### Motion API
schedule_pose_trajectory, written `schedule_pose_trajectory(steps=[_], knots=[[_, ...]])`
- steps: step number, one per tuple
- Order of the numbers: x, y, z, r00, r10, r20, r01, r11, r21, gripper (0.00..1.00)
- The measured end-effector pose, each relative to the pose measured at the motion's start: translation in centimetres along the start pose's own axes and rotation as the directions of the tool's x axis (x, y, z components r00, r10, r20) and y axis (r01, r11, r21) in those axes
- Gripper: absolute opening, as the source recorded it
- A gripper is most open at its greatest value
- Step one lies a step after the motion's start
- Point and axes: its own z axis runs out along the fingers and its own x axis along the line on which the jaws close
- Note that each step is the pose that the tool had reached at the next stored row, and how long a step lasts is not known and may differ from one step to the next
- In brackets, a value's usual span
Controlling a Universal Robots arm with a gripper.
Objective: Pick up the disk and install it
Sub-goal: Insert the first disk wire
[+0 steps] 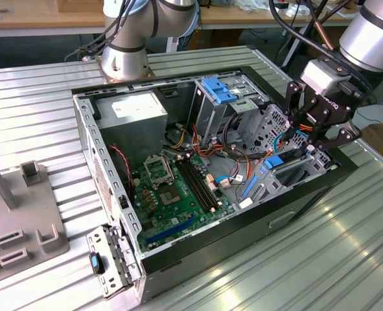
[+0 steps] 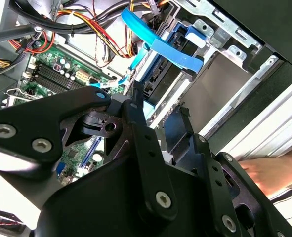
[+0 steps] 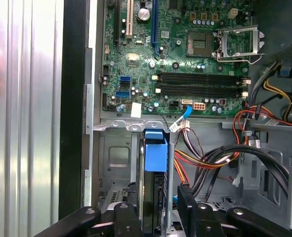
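We see the pincer (image 1: 306, 144) spread inside the open computer case (image 1: 295, 207), at the case's end toward the exterior view's right. The disk (image 3: 154, 153) stands on edge in a metal bay there, between the fingers (image 3: 127, 219); whether they touch it, we cannot tell. The case rests on a ribbed surface (image 1: 321, 272).
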Motion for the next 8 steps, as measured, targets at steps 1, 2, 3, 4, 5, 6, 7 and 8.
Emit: schedule_pose_trajectory(steps=[1, 2, 3, 4, 5, 6, 7, 8], knots=[[0.00, 0.00, -0.09, 1.0000, 0.000, -0.0001, 0.000, 1.0000, 0.0000, 0.44], [-0.02, 0.00, -0.40, 1.0000, 0.000, 0.0001, 0.000, 1.0000, 0.0000, 0.44], [-0.03, 0.00, -0.91, 1.0000, 0.000, 0.0003, 0.000, 1.0000, 0.0000, 0.44], [-0.04, -0.01, -1.28, 1.0000, 0.000, 0.0001, 0.000, 1.0000, 0.0000, 0.44], [-0.04, -0.01, -1.69, 1.0000, 0.000, 0.0002, 0.000, 1.0000, 0.0000, 0.44], [-0.06, -0.01, -2.29, 1.0000, 0.000, 0.0001, 0.000, 1.0000, 0.0000, 0.44], [-0.07, -0.02, -2.68, 1.0000, 0.000, 0.0001, 0.000, 1.0000, 0.0000, 0.44], [-0.07, -0.02, -2.81, 1.0000, 0.000, 0.0004, 0.000, 1.0000, 0.0000, 0.44]])
